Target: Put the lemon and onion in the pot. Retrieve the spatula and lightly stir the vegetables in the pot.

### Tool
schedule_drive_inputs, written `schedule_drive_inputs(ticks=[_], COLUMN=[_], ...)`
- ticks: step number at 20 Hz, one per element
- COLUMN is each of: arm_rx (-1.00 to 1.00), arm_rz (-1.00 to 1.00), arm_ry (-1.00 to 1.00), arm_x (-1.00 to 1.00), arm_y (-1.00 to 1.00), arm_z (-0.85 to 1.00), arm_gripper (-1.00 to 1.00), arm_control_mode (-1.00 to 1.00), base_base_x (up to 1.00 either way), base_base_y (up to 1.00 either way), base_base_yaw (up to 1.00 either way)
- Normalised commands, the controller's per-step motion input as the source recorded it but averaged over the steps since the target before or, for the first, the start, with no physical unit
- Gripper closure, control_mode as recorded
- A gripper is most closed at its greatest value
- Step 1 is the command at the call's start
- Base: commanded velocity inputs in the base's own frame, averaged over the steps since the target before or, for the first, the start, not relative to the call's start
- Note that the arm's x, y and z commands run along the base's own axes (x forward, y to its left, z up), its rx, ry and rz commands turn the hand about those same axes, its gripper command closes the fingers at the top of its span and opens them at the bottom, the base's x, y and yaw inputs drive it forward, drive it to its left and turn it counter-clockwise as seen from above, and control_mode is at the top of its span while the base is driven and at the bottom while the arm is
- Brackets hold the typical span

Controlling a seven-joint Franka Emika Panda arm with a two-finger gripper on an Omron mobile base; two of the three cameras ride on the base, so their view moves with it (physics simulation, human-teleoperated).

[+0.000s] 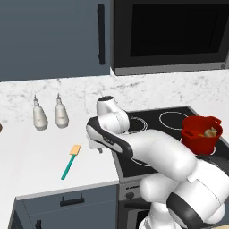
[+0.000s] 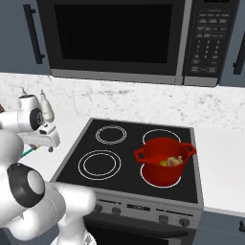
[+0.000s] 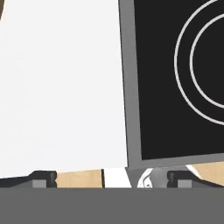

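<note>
**Vegetables are in the pot, spatula not yet picked up**

I see the red pot (image 2: 164,162) standing on the front right burner of the stove (image 2: 129,162). Inside it lie two small things: a pale tan one, which I take for the onion (image 2: 176,161), and a yellowish one beside it, which I take for the lemon (image 2: 163,163). They are small in the picture, so I am not fully sure which is which. I judge the first part of the task to be done.

The spatula (image 1: 70,162) lies flat on the white counter (image 1: 31,152) to the left of the stove, its pale blade pointing toward the wall and its teal handle toward the front edge. Nothing touches it. My gripper (image 1: 96,146) hangs over the counter between the stove edge and the spatula, near it but apart. The jaws stand spread wide and hold nothing; in the hand view I look down on bare counter and the stove's edge. What is left, as I judge it: take the spatula, carry it to the pot, stir lightly.

About the room: a white marbled backsplash, two pale bottles (image 1: 48,115) near the wall on the counter, grey-blue cabinets (image 1: 49,36) above and a black microwave (image 2: 124,38) over the stove.
</note>
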Motion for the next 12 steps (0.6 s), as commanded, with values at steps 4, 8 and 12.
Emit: schedule_drive_inputs(ticks=[4,8,12], arm_rx=[0.04,0.02,0.02], arm_rz=[0.00,0.00,0.00], arm_ry=[-0.04,-0.01,0.00], arm_x=[0.08,0.11,0.02], arm_y=[0.18,0.26,0.34], arm_z=[-0.19,-0.11,-0.01], arm_gripper=[-1.00,-1.00,-1.00], arm_control_mode=[-1.00,-1.00,-1.00], base_base_x=[0.00,0.00,0.00], base_base_y=[0.00,0.00,0.00], base_base_yaw=[0.00,0.00,0.00])
